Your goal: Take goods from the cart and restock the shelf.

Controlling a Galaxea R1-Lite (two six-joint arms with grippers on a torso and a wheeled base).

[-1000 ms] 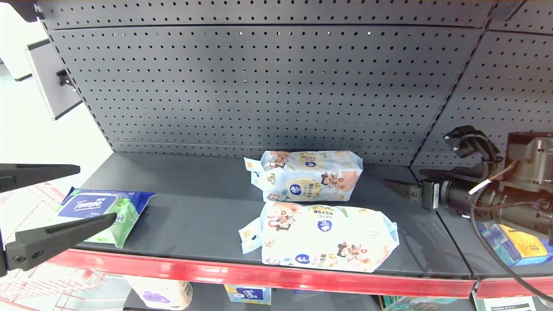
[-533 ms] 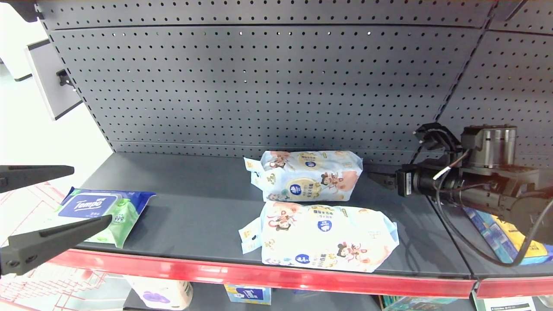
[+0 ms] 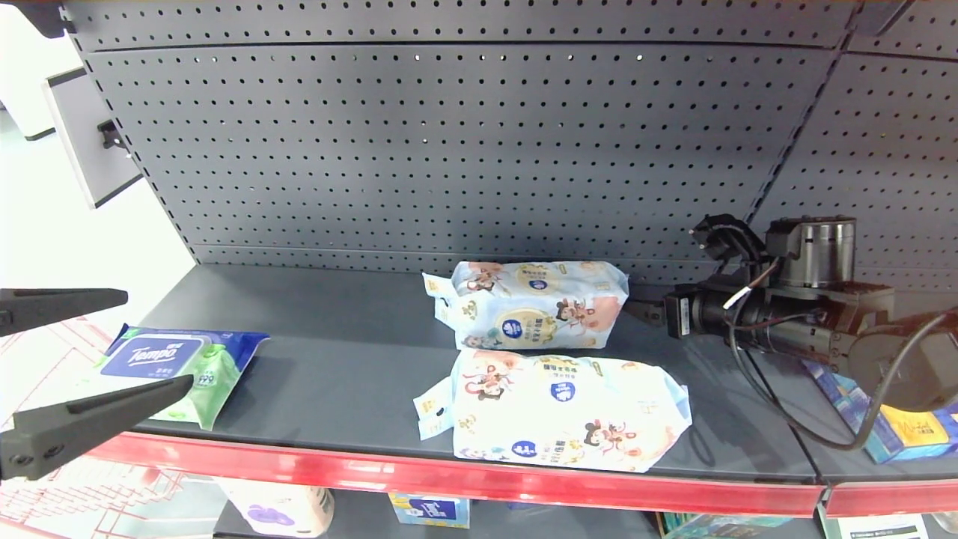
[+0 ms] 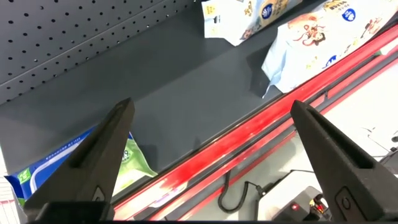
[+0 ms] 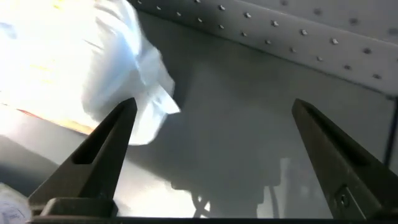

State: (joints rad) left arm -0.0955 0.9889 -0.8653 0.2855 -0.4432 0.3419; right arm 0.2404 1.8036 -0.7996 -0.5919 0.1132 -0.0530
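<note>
The right arm has travelled toward the robot's left along the shelf and a little deeper toward the pegboard back panel. The packs have not shifted. The left arm has barely changed.

Right gripper: fingers spread wide, nothing held. It hangs low over the shelf deck, pointing sideways at the rear cartoon-print pack.

Governing relation: this pack lies to the robot's left of the right gripper, flat against the back panel. Its long axis runs side to side along the shelf, in line with the gripper's approach. Its crimped end faces the fingertips and is just beside them. In the right wrist view the pack's end sits by one finger rather than centred in the opening. Contact cannot be confirmed.

The front cartoon-print pack lies parallel, nearer the red edge strip, just in front of the rear pack.

Left gripper: also spread wide and empty, at the shelf's left front by the blue-and-green wipes pack, well apart from both cartoon packs.

Assessment: the right arm is plainly the nearer one. An end-on grasp would need the pack's end centred between the fingers first.
</note>
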